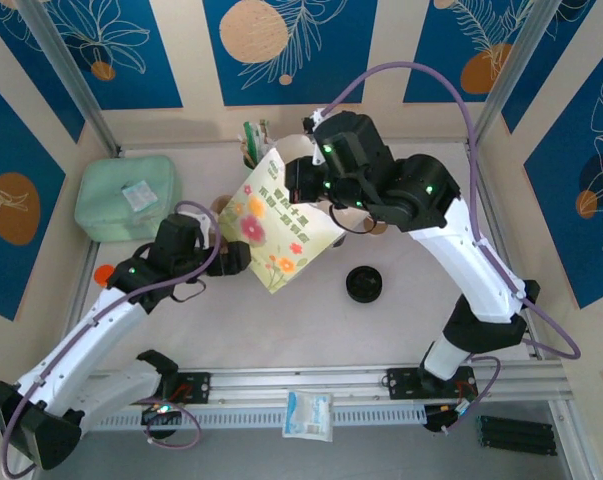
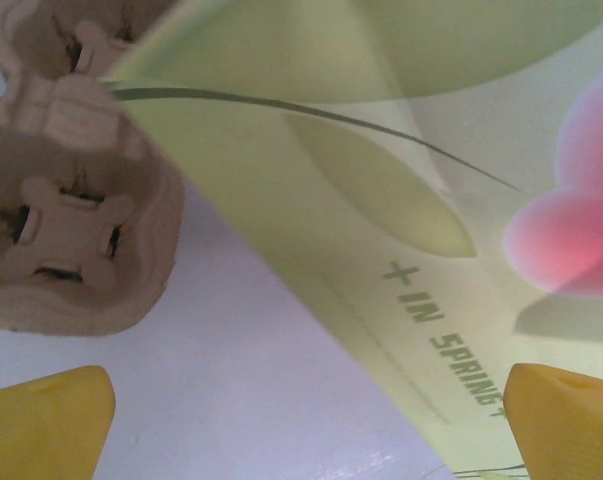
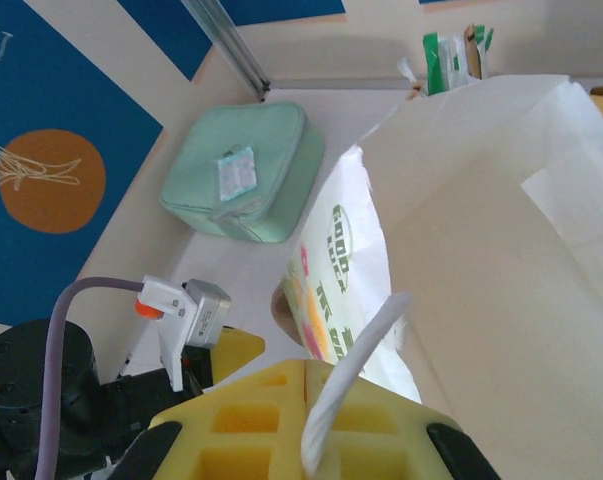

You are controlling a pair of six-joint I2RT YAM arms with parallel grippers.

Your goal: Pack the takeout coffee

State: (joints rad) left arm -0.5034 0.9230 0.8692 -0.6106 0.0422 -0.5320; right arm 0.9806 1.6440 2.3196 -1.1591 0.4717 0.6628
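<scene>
Bag first, in the view from above: a yellow-green paper bag (image 1: 276, 232) with printed flowers hangs tilted over the middle of the table (image 1: 281, 320). The right gripper (image 1: 299, 188) is at its upper edge. The left gripper (image 1: 233, 258) is just beside the lower left side of the bag, next to a brown pulp carrier (image 1: 221, 206). The coffee cup (image 1: 378, 227) I cannot tell with certainty. A small brown and pale shape shows under the right arm, just right of the bag, and it is mostly hidden. A black lid (image 1: 363, 284) lies in front of that arm, apart from the bag. A mint green pouch (image 1: 128, 197) sits at the far left.

In the left wrist view, the left gripper (image 2: 306, 430) stands wide, its yellow fingers (image 2: 46, 420) in the two lower corners with nothing between them. The bag (image 2: 401, 250) crosses the view from the top to the lower right, and the pulp carrier (image 2: 71, 240) is at the left, beside the bag.

In the right wrist view, the right gripper (image 3: 306, 400) is closed, its yellow pads pressed together on the white handle (image 3: 356, 365) of the bag (image 3: 481, 250). The pouch (image 3: 241, 175) lies beyond on the table.
</scene>
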